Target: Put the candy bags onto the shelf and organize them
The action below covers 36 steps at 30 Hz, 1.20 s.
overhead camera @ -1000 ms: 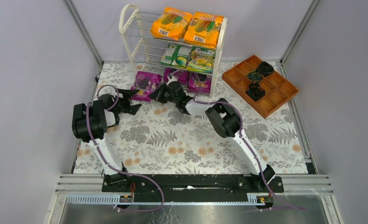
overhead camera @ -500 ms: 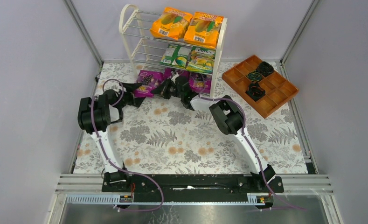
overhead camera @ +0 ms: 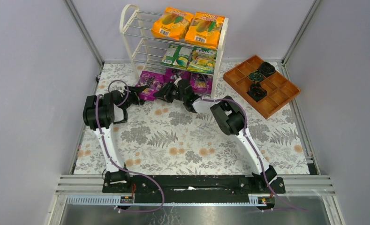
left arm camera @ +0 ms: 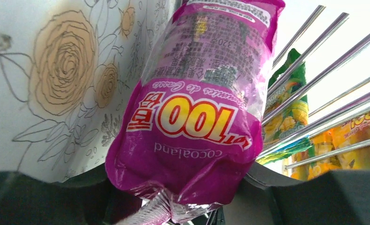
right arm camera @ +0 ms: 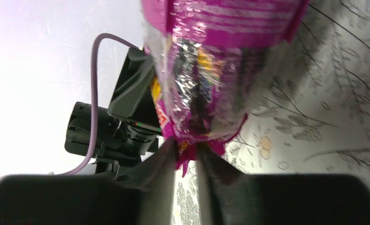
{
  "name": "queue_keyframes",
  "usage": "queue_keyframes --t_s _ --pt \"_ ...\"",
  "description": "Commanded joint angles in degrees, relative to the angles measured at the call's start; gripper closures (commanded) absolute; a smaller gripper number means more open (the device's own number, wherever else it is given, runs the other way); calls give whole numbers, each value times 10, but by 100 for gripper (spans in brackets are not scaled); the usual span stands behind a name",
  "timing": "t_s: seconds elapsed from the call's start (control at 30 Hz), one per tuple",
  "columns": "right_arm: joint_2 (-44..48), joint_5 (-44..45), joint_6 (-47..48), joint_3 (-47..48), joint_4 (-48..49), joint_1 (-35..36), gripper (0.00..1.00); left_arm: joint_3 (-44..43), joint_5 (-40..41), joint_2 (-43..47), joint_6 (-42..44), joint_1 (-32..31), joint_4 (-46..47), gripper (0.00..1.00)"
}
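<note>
Top external view: cream-white shelf (overhead camera: 143, 47) at the far edge of the flower-print counter (overhead camera: 173, 136), with three tiers of chrome rods. Top tier: two orange bags (overhead camera: 172, 23) side by side toward the right. Middle tier: two green-yellow bags (overhead camera: 177, 56), also toward the right. Right of the shelf, well apart from it: an orange tray (overhead camera: 272, 101) holding black round objects (overhead camera: 257, 91).

Left gripper (overhead camera: 136, 95): reaches in from the left at the foot of the shelf. In the left wrist view, dark fingers (left arm camera: 309, 197) closing on the crimped end of a purple bag (left arm camera: 192, 108), print upside down, with the counter behind it on the left and shelf rods beside it on the right. Seen from above, sits at the front left of the bottom tier; cannot tell whether it rests on the rods.

Right gripper (overhead camera: 164, 92): just beside the left one, at the middle of the bottom tier. In the right wrist view, fingers (right arm camera: 157, 164) slightly apart and opening on the lower edge of the same purple bag (right arm camera: 220, 70), with the left arm (right arm camera: 126, 112) behind it.

Bottom tier, right end: another purple bag (overhead camera: 202, 85), apart from both grippers.
</note>
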State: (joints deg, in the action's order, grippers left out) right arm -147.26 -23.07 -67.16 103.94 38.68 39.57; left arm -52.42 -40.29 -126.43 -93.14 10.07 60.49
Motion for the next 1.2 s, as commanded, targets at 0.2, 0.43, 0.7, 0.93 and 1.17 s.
queue_keyframes --t_s 0.2,0.43,0.7,0.93,1.17 --pt "165 25 112 -153 -68 -3 41 9 58 -18 -97 -3 162 53" --pt "322 53 193 -295 -88 -4 38 2 77 -8 -141 -7 220 58" --pt "449 73 233 -412 -92 -14 37 -45 95 19 -88 -30 172 60" --pt "526 94 249 -500 -101 -32 36 -66 123 46 -30 -50 146 63" --pt "577 106 260 -549 -115 -48 36 -121 137 19 -1 -56 153 66"
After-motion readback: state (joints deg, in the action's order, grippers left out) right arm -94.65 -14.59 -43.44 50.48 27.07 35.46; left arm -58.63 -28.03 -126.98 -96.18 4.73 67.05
